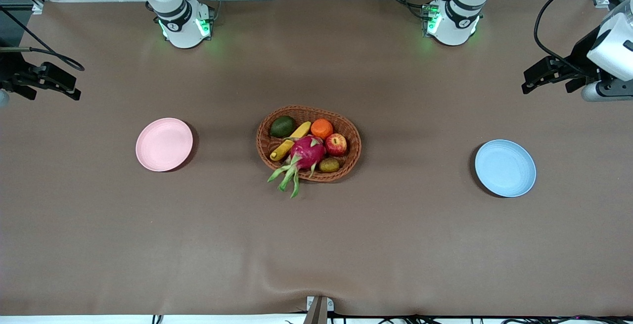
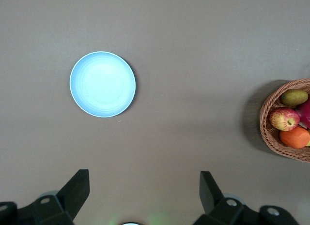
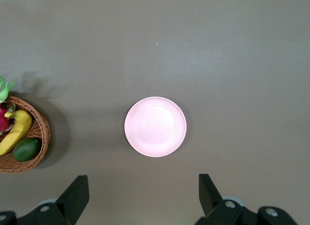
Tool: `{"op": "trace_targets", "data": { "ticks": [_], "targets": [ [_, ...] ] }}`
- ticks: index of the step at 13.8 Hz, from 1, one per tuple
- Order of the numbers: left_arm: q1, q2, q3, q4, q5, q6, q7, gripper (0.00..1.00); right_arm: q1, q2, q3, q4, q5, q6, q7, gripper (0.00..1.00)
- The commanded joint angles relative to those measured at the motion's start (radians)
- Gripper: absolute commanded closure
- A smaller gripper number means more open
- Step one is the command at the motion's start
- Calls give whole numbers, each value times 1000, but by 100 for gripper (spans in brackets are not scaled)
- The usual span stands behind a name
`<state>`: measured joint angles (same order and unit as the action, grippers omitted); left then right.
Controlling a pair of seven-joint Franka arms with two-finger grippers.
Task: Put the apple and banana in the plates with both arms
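The apple (image 1: 336, 144) and the banana (image 1: 291, 141) lie in a brown wicker basket (image 1: 308, 111) at the table's middle. The apple also shows in the left wrist view (image 2: 284, 119), the banana in the right wrist view (image 3: 14, 133). The pink plate (image 1: 164, 144) (image 3: 155, 127) lies toward the right arm's end and the blue plate (image 1: 505, 168) (image 2: 102, 84) toward the left arm's end; both are bare. My left gripper (image 1: 536, 77) (image 2: 144, 179) hangs open and empty high over the table's left-arm end. My right gripper (image 1: 64, 86) (image 3: 144, 182) hangs open and empty high over the right-arm end.
The basket also holds a green avocado (image 1: 282, 126), an orange (image 1: 322, 128), a pink dragon fruit (image 1: 307, 152) partly over the banana, and a small yellow-green fruit (image 1: 329, 165). Brown cloth covers the table (image 1: 316, 245). The arm bases stand along the edge farthest from the front camera.
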<state>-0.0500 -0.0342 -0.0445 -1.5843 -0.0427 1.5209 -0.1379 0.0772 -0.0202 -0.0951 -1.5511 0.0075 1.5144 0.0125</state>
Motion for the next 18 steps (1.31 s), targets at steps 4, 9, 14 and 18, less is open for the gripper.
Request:
{"op": "trace_targets", "data": {
  "ticks": [4,9,14,18],
  "targets": [
    [-4,8,-3,17,20,-14,-3,0,-24,-10,38,2,-12,-8,3,0],
    [5,22,-3,4,9,-14,-6,0,-28,-12,37,3,-14,-14,-8,0],
    [-5,66,-34,-5,7,-37,-19,0,-36,-10,34,16,-14,7,-8,0],
    [-33,146,-66,-3,-6,-33,-78,0,-56,-9,32,14,-12,14,-9,0]
  ]
}}
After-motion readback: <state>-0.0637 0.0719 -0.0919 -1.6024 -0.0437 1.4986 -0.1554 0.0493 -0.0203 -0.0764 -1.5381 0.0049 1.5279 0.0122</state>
